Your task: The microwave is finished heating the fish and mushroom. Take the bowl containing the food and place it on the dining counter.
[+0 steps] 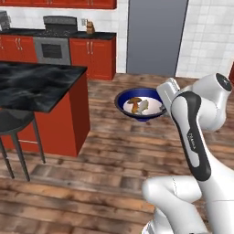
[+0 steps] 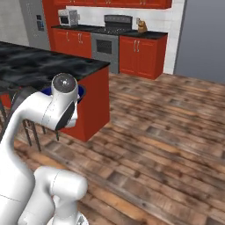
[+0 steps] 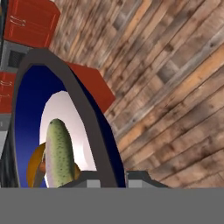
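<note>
Closest to you, the gripper (image 3: 109,179) is pinched tight on the rim of the bowl (image 1: 139,104). The two finger tips sit one on each side of the blue edge. The bowl is up in the air over the wood floor (image 1: 114,155), not resting on anything.

Inside the bowl you can see the fish and mushroom (image 1: 138,105), a pale piece and a brown-capped one lying side by side. Keep the bowl flat as you carry it, so the food does not slide out. Go slow and do not loosen the pinch, because you only hold one edge and the bowl may tip.

A bit farther, off to the left, is the dining counter (image 1: 32,84) with its black shiny top and red base. Its corner points toward the bowl. I think you should lift the bowl higher than the top before you cross that edge, then set it down well in from the edge. A dark stool (image 1: 16,125) stands by the near side, so stay above it.

The floor between the bowl and the counter is open. Far back are red cabinets (image 1: 93,55) and an oven (image 1: 52,51), well away.
</note>
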